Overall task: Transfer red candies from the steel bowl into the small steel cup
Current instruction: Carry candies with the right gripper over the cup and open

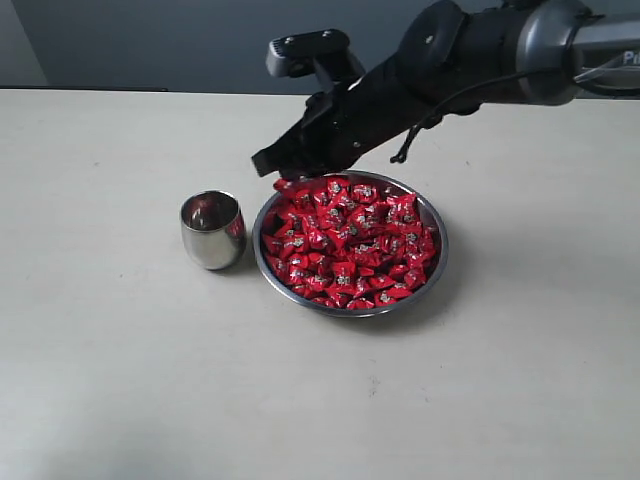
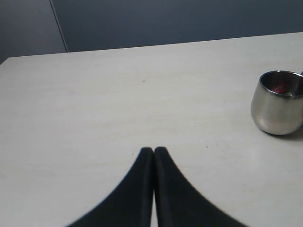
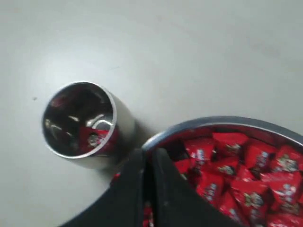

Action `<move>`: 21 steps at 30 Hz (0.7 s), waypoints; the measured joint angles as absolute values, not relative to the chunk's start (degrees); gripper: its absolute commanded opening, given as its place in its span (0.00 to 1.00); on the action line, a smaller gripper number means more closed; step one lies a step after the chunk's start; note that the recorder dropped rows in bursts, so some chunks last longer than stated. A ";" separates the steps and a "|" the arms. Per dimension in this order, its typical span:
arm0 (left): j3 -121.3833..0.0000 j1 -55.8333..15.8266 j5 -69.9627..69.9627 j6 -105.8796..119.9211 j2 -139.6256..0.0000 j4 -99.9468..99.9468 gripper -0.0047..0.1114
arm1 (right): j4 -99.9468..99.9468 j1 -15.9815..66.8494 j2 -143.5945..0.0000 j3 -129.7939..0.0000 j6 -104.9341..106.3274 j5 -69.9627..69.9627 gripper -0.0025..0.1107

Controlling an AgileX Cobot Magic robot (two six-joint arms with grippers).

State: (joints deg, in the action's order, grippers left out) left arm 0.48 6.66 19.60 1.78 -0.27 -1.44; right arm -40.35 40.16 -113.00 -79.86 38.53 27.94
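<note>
Over the rim of the bowl (image 3: 222, 122), on the side facing the cup (image 1: 212, 232), the right gripper (image 3: 147, 156) hangs with its jaws drawn together; whether anything is pinched between them cannot be told. Just beneath its tips lie the red candies (image 1: 350, 240), heaped across the whole bowl. The cup stands upright just beside the bowl, with a red candy (image 3: 94, 137) inside. Both vessels rest on the pale surface (image 1: 150, 400). The left gripper (image 2: 154, 152) hovers above a bare stretch of that surface, jaws pressed together, the cup well away from it.
</note>
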 measured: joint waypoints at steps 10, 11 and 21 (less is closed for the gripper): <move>0.48 6.66 19.60 1.78 -0.27 -1.44 0.04 | -40.35 48.58 -115.64 -82.91 40.61 19.98 0.02; 0.48 6.66 19.60 1.78 -0.27 -1.44 0.04 | -40.35 48.60 -116.44 -83.69 40.61 19.98 0.02; 0.48 6.66 19.60 1.78 -0.27 -1.44 0.04 | -40.42 48.70 -124.60 -92.21 40.70 23.46 0.03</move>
State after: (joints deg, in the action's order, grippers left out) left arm 0.48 6.66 19.60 1.78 -0.27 -1.44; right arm -40.42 48.70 -124.60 -92.21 40.70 23.46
